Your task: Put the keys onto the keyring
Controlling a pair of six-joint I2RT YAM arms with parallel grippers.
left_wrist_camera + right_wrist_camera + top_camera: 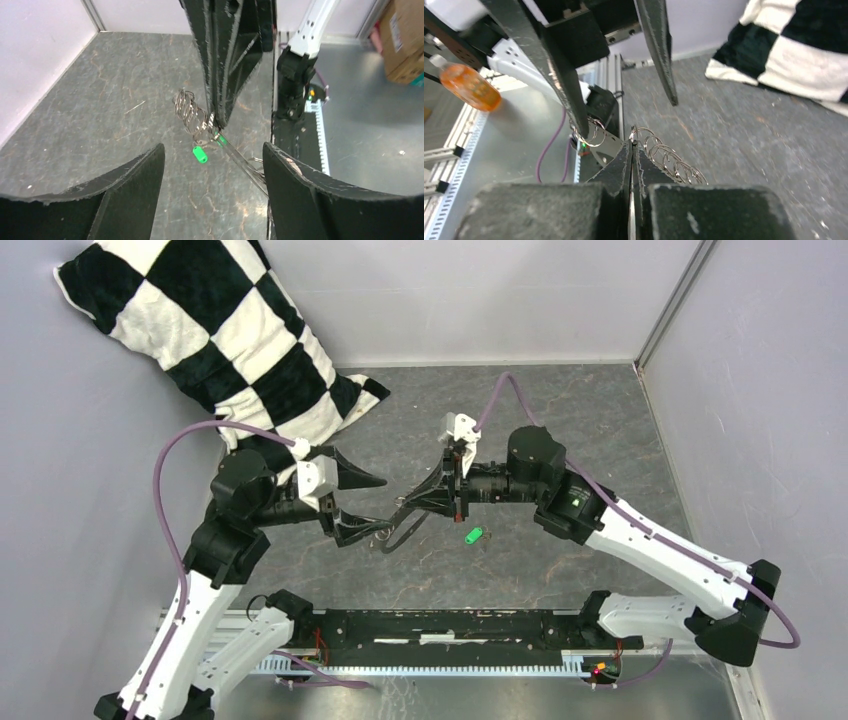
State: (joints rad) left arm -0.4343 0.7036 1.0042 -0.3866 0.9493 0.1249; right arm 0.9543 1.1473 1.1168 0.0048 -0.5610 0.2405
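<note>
The keyring is a thin metal loop held above the table between the two grippers, with small silvery rings strung along it. My right gripper is shut on its edge; the right wrist view shows its fingers pressed together on the thin metal, the small rings just beyond. My left gripper faces it, open, its fingers wide apart on either side of the loop's strip. A green-tagged key lies on the table to the right of the loop, apart from both grippers.
A black-and-white checkered pillow leans in the back left corner. Pale walls close the table on three sides. An aluminium rail with the arm bases runs along the near edge. A cardboard box stands off the table.
</note>
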